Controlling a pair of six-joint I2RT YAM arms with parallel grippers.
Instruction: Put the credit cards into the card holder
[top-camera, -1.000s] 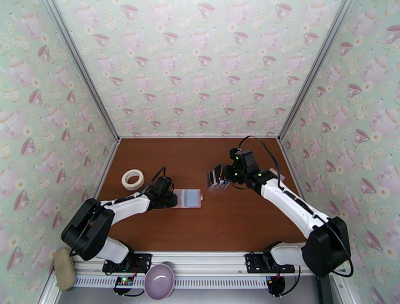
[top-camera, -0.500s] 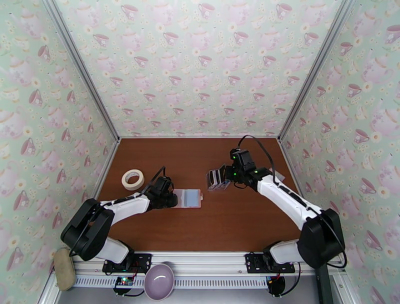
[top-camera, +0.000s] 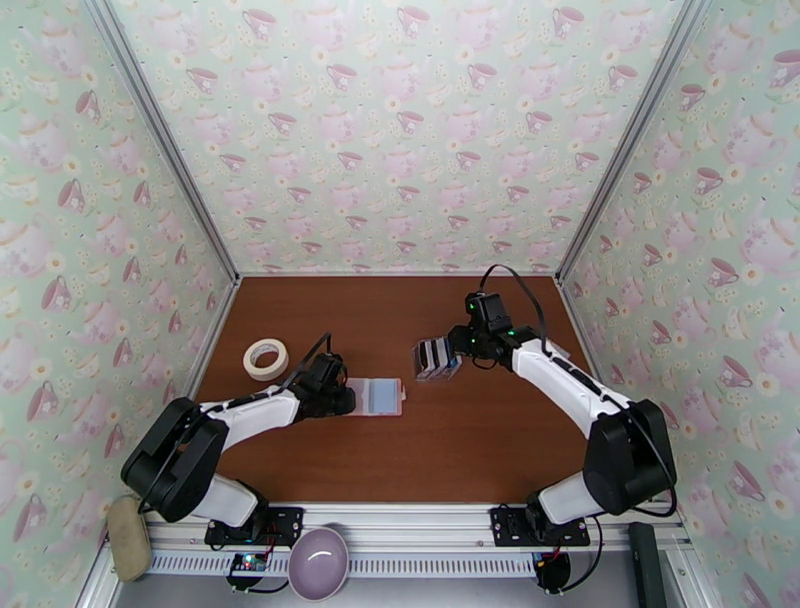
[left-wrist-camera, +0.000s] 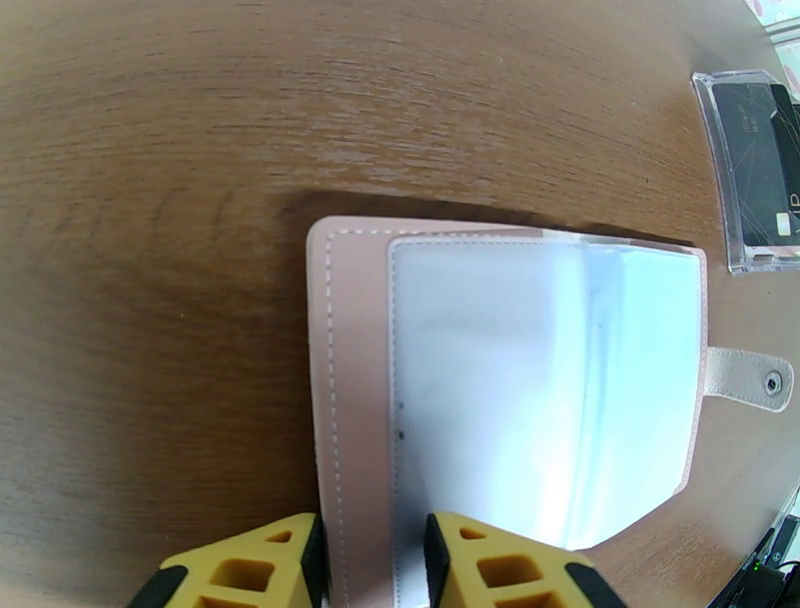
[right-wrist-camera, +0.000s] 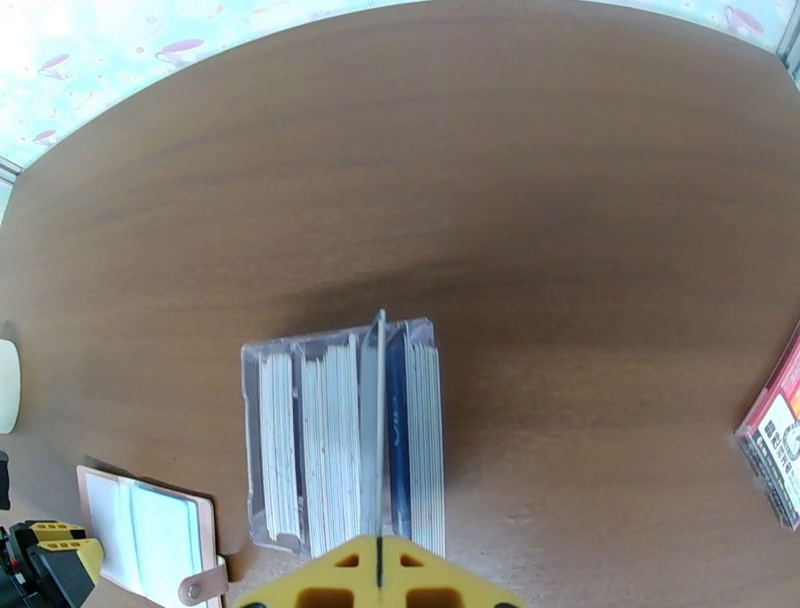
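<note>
The card holder (left-wrist-camera: 520, 390) lies open on the surface (left-wrist-camera: 150, 200), and the left claw (left-wrist-camera: 372, 560), slightly parted, bears on its near edge, likely to pin it. The right claw (right-wrist-camera: 379, 548) is clenched on one of the credit cards (right-wrist-camera: 330, 440) in a clear box (right-wrist-camera: 252, 440), probably to draw it out.

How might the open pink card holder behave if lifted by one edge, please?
The card holder would probably flop, as its stitched cover and clear sleeves look thin. Flat and empty-looking, it looks light and might slide on the smooth table.
</note>
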